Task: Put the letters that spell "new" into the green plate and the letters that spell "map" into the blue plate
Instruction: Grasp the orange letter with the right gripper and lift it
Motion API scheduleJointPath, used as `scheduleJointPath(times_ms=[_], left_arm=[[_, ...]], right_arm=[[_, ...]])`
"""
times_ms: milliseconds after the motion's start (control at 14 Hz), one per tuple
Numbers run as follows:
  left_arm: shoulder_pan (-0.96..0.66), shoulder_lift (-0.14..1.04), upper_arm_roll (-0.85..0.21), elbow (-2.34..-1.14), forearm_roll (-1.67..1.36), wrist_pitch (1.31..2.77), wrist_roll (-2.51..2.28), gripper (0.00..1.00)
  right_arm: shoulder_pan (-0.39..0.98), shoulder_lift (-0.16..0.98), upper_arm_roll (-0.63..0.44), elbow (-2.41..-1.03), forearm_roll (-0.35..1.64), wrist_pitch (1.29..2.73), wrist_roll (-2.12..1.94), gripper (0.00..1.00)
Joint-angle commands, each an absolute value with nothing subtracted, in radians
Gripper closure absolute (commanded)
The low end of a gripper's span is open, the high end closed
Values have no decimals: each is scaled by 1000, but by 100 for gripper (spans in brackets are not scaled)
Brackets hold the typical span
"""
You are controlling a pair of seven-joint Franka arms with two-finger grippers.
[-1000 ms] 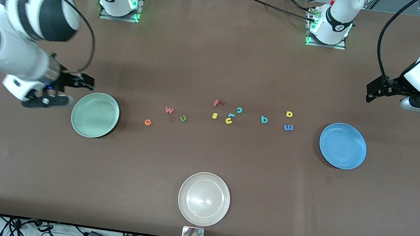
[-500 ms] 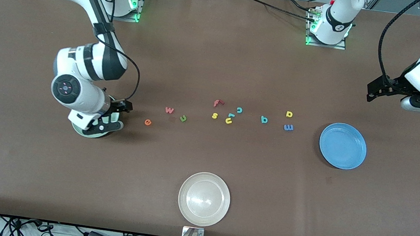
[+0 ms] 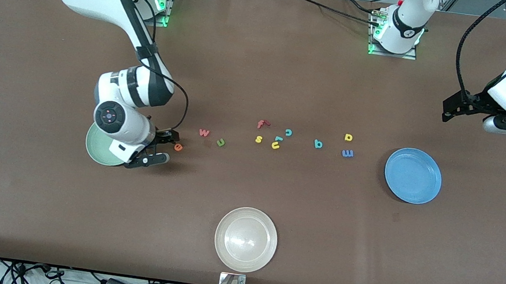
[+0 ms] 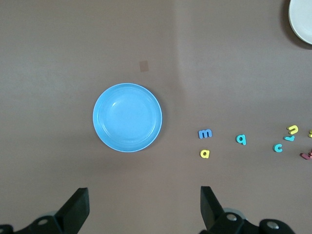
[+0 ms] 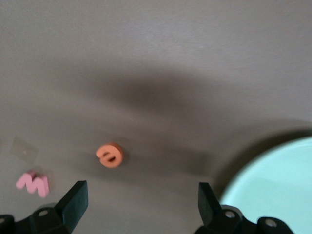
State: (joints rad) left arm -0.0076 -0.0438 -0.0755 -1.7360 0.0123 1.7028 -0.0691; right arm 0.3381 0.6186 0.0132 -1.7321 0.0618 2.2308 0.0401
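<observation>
Right gripper [image 3: 164, 146] fingers spread, low beside the green plate [image 3: 96, 150], orange "e" [image 3: 178, 147] on the table just beside it; centre over the e, drop straight, pinch its edges. Left gripper [image 4: 144, 209] waits, spread, above the blue plate [image 4: 127, 117]

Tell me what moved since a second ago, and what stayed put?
The right gripper swept from the table edge past the green plate, across it, to the orange "e", toward the left arm's end. Its fingers are open, holding nothing. The left gripper waits, open, above the blue plate. All letters and plates stayed put.
</observation>
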Motion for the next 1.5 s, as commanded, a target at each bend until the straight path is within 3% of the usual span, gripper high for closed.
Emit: scheduleJointPath(times_ms=[0, 214, 571, 857, 1071, 1357, 1429], left_arm=[[-2, -37, -78, -1715, -3, 1683, -66, 0], [-2, -37, -78, -1715, -3, 1683, -66, 0], [-2, -37, -78, -1715, -3, 1683, -66, 0], [-6, -37, -78, -1715, -5, 1684, -67, 0], [-14, -28, -80, -1715, -6, 1684, -60, 0], [-14, 4, -107, -1717, -6, 1683, -55, 0], [-14, 20, -115, -1717, -6, 1683, -55, 0]], right_arm=[[368, 652, 8, -1718, 75, 2255, 118, 7], [383, 669, 8, -1718, 75, 2284, 159, 10], [385, 686, 9, -1713, 77, 2309, 166, 27], [405, 696, 9, -1698, 78, 2310, 196, 29], [408, 712, 8, -1697, 75, 2322, 195, 37], [408, 712, 8, -1697, 75, 2332, 195, 40], [410, 713, 9, -1697, 75, 2330, 193, 46]])
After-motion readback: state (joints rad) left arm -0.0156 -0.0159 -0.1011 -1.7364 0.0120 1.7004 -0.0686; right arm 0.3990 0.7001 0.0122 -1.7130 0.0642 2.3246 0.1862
